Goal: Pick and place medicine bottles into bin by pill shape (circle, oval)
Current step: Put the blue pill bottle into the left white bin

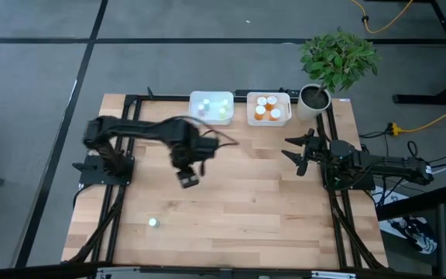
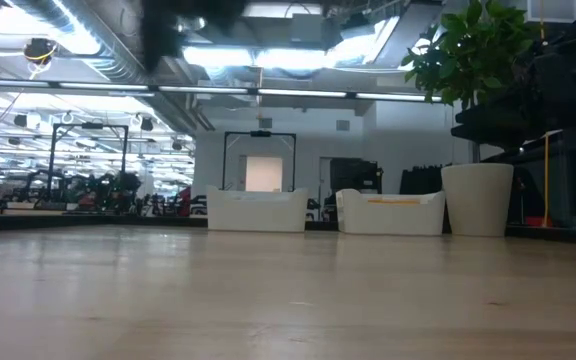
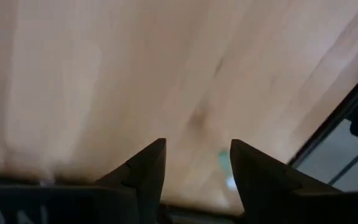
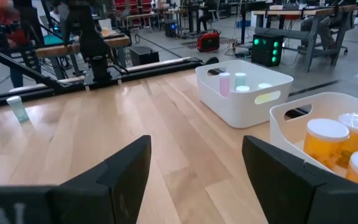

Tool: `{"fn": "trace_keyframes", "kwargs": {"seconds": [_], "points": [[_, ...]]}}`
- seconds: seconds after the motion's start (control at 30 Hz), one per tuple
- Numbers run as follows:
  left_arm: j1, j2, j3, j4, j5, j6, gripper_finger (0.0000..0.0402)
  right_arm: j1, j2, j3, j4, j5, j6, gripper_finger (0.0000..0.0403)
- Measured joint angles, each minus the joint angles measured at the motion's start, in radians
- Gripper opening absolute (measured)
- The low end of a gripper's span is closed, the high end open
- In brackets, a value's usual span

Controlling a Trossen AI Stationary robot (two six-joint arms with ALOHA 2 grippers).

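One small pale green vial [image 1: 152, 222] stands alone on the wooden table, near its front left; the right wrist view shows the vial [image 4: 17, 108] upright. My left gripper [image 1: 189, 178] hangs open above the table's middle, pointing down, with nothing between its fingers [image 3: 197, 168]; the vial [image 3: 224, 163] shows far below it. A white bin [image 1: 211, 107] at the far edge holds several pale vials. Beside it, another white bin [image 1: 269, 109] holds several orange bottles with white caps [image 4: 325, 138]. My right gripper [image 1: 296, 152] waits open at the table's right side.
A potted plant [image 1: 316, 97] in a white pot stands at the far right corner, next to the bin of orange bottles. Black frame rails [image 1: 122, 225] run along the table's left and right edges. Bare wood lies between the two arms.
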Motion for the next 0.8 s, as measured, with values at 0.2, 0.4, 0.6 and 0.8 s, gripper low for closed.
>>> {"fn": "trace_keyframes", "kwargs": {"seconds": [0.2, 0.4, 0.6, 0.8], "points": [[-0.134, -0.26, -0.285, 0.078, -0.028, -0.293, 0.0172, 0.0, 0.0, 0.0, 0.002, 0.0, 0.0, 0.0255], [-0.33, -0.407, -0.477, 0.198, -0.062, -0.571, 0.0172, 0.0, 0.0, 0.0, 0.002, 0.0, -0.001, 0.0255], [-0.456, -0.412, -0.548, 0.2, -0.111, -0.733, 0.0177, 0.0, 0.0, 0.0, 0.002, 0.0, -0.001, 0.0255], [-0.501, -0.412, -0.595, 0.214, -0.122, -0.778, 0.0214, 0.0, 0.0, 0.0, 0.002, 0.0, -0.001, 0.0255]]}}
